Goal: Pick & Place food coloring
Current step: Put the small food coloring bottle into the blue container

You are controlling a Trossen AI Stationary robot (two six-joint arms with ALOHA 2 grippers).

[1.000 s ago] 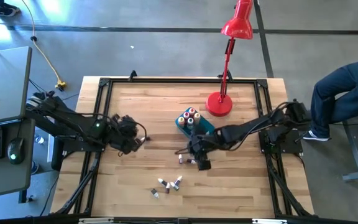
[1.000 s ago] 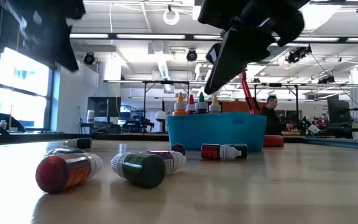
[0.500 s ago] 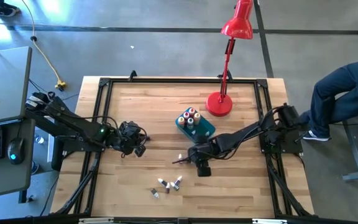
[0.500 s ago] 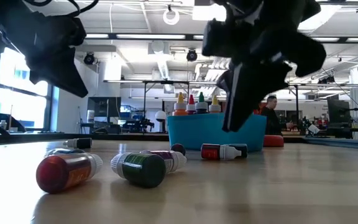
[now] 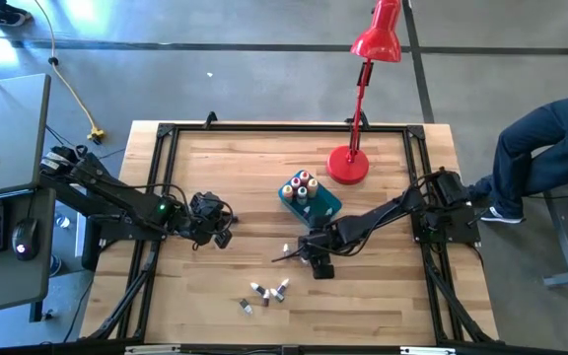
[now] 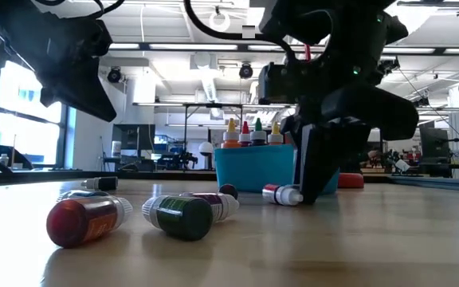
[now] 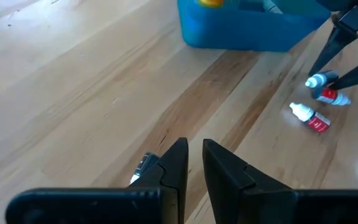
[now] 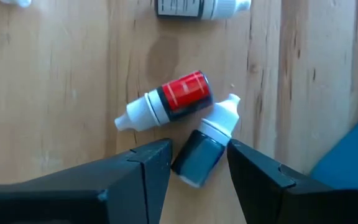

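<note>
Partly done: several bottles (image 5: 301, 184) stand in the teal tub (image 5: 329, 204), more lie on the counter (image 5: 215, 168). Right pincer (image 8: 194, 163) straddles a dark bottle (image 8: 207, 147), open; left pincer (image 7: 194, 163) nearly closed, empty.

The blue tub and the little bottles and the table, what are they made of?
The blue tub looks like smooth plastic: one even colour, thin walls and rounded corners. The little bottles, like the red-labelled one, seem to be soft plastic with white pointed caps and glossy printed labels. The table is probably wood, since it shows pale planks with grain lines, likely with a sealed finish.
</note>
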